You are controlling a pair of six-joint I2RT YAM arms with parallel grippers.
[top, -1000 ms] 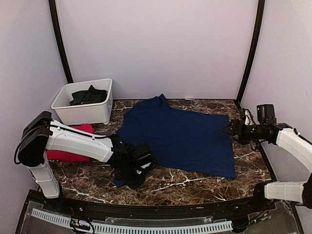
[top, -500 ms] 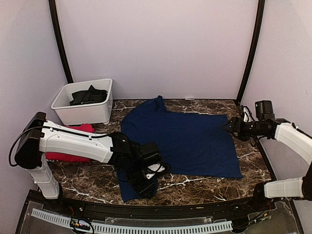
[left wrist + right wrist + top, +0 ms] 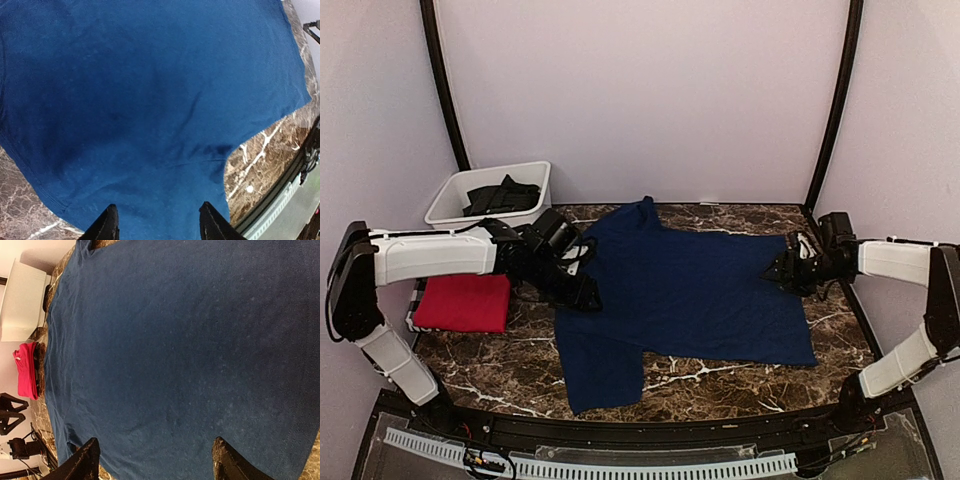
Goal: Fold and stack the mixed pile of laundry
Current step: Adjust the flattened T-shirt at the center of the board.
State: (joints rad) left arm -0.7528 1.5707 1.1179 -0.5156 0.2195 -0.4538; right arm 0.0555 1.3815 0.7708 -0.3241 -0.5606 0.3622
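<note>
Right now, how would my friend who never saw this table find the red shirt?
Find the dark marble table, then the white bin at its back left corner. Just in front of that bin lies the red T-shirt, folded into a small block. It is the only red thing; the navy T-shirt nearby is big and spread flat.

Dark cloth (image 3: 500,195) in the white bin (image 3: 490,236) (half behind its wall) cannot be identified.

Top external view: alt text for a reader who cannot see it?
A navy blue T-shirt lies spread on a dark marble-patterned table, the left gripper and right gripper open at its sides. A folded red garment and a white plastic bin of dark cloth sit at left.
</note>
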